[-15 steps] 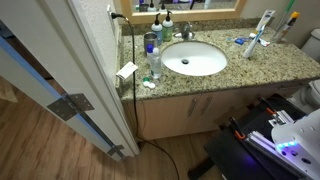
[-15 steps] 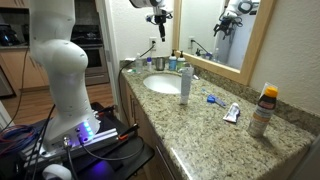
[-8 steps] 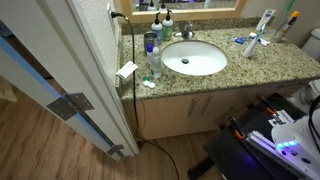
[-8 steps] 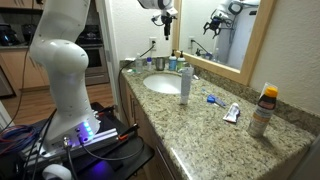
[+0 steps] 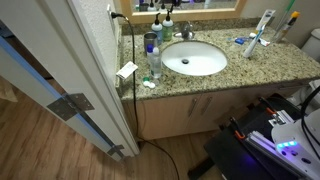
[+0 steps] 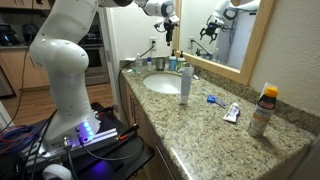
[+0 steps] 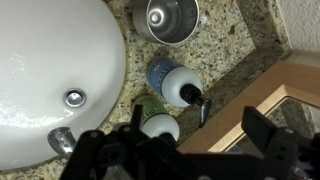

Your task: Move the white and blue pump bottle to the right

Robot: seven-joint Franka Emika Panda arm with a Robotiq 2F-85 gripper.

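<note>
The white and blue pump bottle [image 7: 172, 80] stands upright at the back of the counter between the sink and the mirror frame; its dark nozzle points toward the frame. It also shows in an exterior view [image 6: 172, 63], next to the faucet. My gripper [image 7: 185, 140] hangs above it, jaws wide apart and empty, one dark finger on each side of the view's lower edge. In an exterior view the gripper [image 6: 168, 24] is well above the bottles, close to the mirror.
A metal cup [image 7: 172, 15] and a green and white bottle [image 7: 160, 127] flank the pump bottle. The white sink [image 7: 50, 60] and the wooden mirror frame [image 7: 250, 95] hem it in. A clear blue-capped bottle [image 6: 185, 85] stands beside the sink; toothbrush-like items [image 5: 255, 40] lie further along.
The arm has swung toward the mirror and the gripper has come down over the bottles behind the sink. Nothing on the counter has moved.
</note>
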